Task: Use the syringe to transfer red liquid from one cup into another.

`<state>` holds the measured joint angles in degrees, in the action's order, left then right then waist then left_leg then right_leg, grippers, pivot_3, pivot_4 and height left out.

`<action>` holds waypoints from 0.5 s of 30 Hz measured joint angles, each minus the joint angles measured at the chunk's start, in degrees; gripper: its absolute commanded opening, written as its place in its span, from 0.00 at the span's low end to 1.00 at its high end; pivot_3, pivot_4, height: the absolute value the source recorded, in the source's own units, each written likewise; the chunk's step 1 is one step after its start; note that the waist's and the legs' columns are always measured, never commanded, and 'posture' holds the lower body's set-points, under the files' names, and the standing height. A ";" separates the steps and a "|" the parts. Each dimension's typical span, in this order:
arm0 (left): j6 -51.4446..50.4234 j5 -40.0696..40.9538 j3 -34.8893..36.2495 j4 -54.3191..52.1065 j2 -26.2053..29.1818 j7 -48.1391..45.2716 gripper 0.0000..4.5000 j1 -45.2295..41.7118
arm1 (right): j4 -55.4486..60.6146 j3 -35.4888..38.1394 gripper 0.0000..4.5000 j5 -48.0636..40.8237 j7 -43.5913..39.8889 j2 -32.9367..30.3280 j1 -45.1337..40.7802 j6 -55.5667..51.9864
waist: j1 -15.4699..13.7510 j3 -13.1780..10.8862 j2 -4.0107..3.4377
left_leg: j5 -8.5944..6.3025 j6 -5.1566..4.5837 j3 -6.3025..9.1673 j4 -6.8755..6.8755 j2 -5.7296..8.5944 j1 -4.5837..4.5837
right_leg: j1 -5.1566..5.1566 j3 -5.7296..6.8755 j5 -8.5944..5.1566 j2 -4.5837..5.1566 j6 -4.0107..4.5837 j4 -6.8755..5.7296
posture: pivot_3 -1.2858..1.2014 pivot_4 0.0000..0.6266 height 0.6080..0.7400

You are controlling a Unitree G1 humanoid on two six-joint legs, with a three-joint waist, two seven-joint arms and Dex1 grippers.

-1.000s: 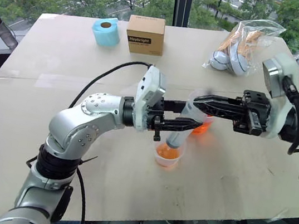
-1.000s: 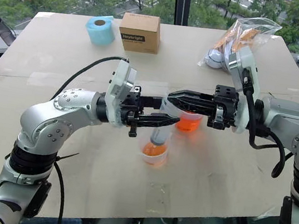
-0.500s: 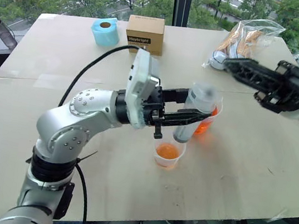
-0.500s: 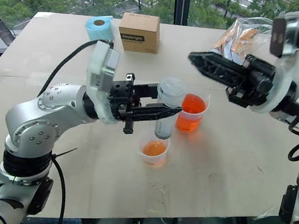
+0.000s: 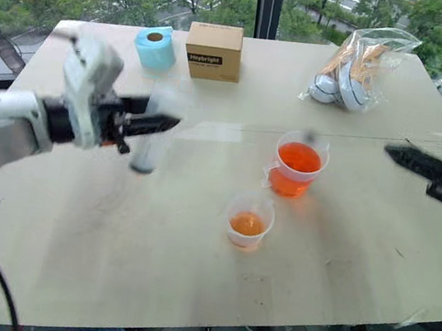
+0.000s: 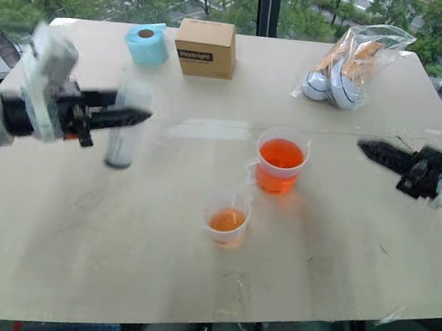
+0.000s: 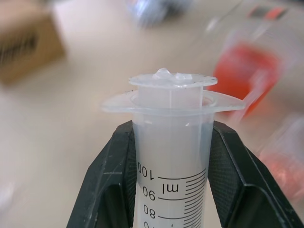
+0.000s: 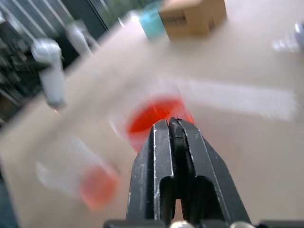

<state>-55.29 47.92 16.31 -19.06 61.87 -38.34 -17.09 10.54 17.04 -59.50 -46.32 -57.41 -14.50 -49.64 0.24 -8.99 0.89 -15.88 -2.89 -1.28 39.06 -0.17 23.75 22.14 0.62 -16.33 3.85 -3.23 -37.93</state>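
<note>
Pale tan table point(image 5: 186, 285) by a window, trees outside. Dark bottle point(image 5: 2, 45) sits off the table's far left edge.

Left gripper point(image 5: 169, 123) is out over the left side of the table, pointing toward the middle, fingers point(image 7: 111, 175) clamped on the syringe point(image 5: 149, 134) barrel just under the flange. Syringe hangs roughly upright, plunger fully in, tip off the table; it's well left of both cups.

Far edge, left to right: blue tape roll point(image 5: 156, 46), brown cardboard box point(image 5: 214, 50), clear plastic bag point(image 5: 361, 62) with round items inside.

Mid-table: smaller cup point(image 5: 250, 221) with a bit of red liquid point(image 5: 248, 224) in the bottom, nearer the robot; handled cup point(image 5: 297, 164) just behind and right of it, roughly half full of red liquid. The two cups stand close, not touching.

Right gripper point(image 5: 391, 152) hangs over the right side of the table, pointing at the cups, fingers pressed together, nothing in them. It's well clear of the handled cup.
</note>
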 measured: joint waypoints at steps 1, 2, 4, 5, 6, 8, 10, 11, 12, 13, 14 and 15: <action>0.44 -1.21 -0.93 0.63 -0.10 0.00 0.32 0.57 | 0.33 -0.80 0.01 1.94 -0.62 0.07 0.92 1.63 | -0.06 0.00 0.00 | 0.00 -0.01 0.00 0.02 0.00 -0.01 | -0.01 0.00 0.00 0.05 0.00 -0.01 | 0.52 0.24 1.00; 1.61 -3.44 -2.22 1.94 -1.16 0.23 0.32 0.74 | 1.54 -1.34 0.01 6.49 -2.17 0.54 3.42 6.14 | -0.38 0.01 0.00 | 0.00 -0.01 0.00 0.03 0.01 -0.02 | -0.02 0.00 0.00 0.09 0.00 0.00 | 0.52 0.24 1.00; 3.44 -6.36 -3.67 4.08 -2.88 0.87 0.32 1.23 | 2.68 -2.37 0.01 11.57 -4.87 1.73 6.96 12.04 | -0.81 0.01 0.01 | 0.00 0.00 0.00 0.05 0.01 -0.04 | -0.04 0.00 0.00 0.12 0.00 0.00 | 0.52 0.24 1.00; 4.89 -7.76 -4.15 4.96 -3.73 0.85 0.32 1.45 | 2.78 -3.26 0.01 14.14 -6.01 2.56 8.60 14.91 | -0.90 0.01 0.02 | 0.00 0.01 0.01 0.05 0.00 -0.02 | -0.03 0.00 0.00 0.14 0.00 0.00 | 0.52 0.24 1.00; 6.56 -9.07 -5.30 5.30 -4.00 0.52 0.43 1.47 | 2.41 -4.03 0.06 16.92 -6.41 3.61 9.66 17.77 | -0.93 0.04 0.02 | 0.00 0.01 0.01 0.04 0.01 -0.04 | -0.03 0.00 0.00 0.16 0.00 0.01 | 0.52 0.24 1.00; 10.26 -13.08 -8.58 7.39 -5.71 -0.17 0.63 1.43 | -0.84 -5.44 0.19 21.68 -6.47 7.28 10.41 23.27 | -0.90 0.10 -0.09 | 0.01 0.02 -0.06 0.02 0.01 -0.08 | -0.04 -0.07 0.00 0.15 0.00 0.00 | 0.52 0.24 1.00; 11.52 -15.70 -10.98 10.34 -7.45 -0.51 0.80 1.87 | -4.30 -5.49 0.35 24.11 -6.15 9.99 10.78 25.94 | -0.71 0.08 -0.10 | 0.01 0.03 -0.07 0.01 0.00 -0.06 | -0.01 -0.09 0.00 0.12 0.00 -0.03 | 0.52 0.24 1.00; 12.41 -16.94 -11.92 11.61 -8.23 -0.72 0.92 2.14 | -6.08 -5.48 0.48 25.37 -6.28 10.77 10.78 27.24 | -0.67 0.06 -0.09 | 0.01 0.03 -0.06 0.01 0.00 -0.05 | 0.01 -0.08 0.00 0.12 0.01 -0.03 | 0.52 0.24 1.00; 12.99 -17.51 -12.08 12.19 -8.85 -0.88 0.97 2.25 | -7.23 -5.47 0.55 26.11 -6.63 11.00 10.78 28.33 | -0.70 0.06 -0.09 | 0.01 0.03 -0.06 0.02 0.00 -0.04 | 0.02 -0.07 0.00 0.13 0.00 -0.02 | 0.52 0.24 1.00; 14.09 -18.16 -12.07 12.66 -9.36 -1.19 1.00 2.27 | -8.49 -5.44 0.65 27.18 -7.14 11.10 10.77 29.74 | -0.79 0.06 -0.09 | 0.01 0.03 -0.05 0.02 0.00 -0.03 | 0.01 -0.05 0.00 0.15 0.00 0.00 | 0.52 0.24 1.00; 15.60 -18.68 -11.64 12.77 -9.57 -1.58 1.00 2.54 | -9.12 -5.36 0.77 27.86 -7.54 11.25 10.77 30.92 | -0.84 0.07 -0.09 | 0.01 0.03 -0.05 0.02 0.00 -0.03 | 0.01 -0.06 0.00 0.16 0.00 0.00 | 0.52 0.24 1.00; 17.38 -19.02 -10.61 12.73 -10.03 -1.75 1.00 2.95 | -9.62 -5.28 0.86 28.26 -8.08 11.41 10.85 31.85 | -0.86 0.07 -0.09 | 0.01 0.03 -0.05 0.02 0.00 -0.03 | 0.01 -0.05 0.00 0.18 0.00 0.00 | 0.52 0.24 1.00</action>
<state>-37.91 28.90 5.71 -6.32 51.84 -40.10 -14.14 0.92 11.76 -31.24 -54.40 -46.00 -3.65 -17.79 -0.61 -8.93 0.80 -15.87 -2.86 -1.33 39.08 -0.17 23.72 22.15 0.56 -16.33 4.02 -3.22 -37.93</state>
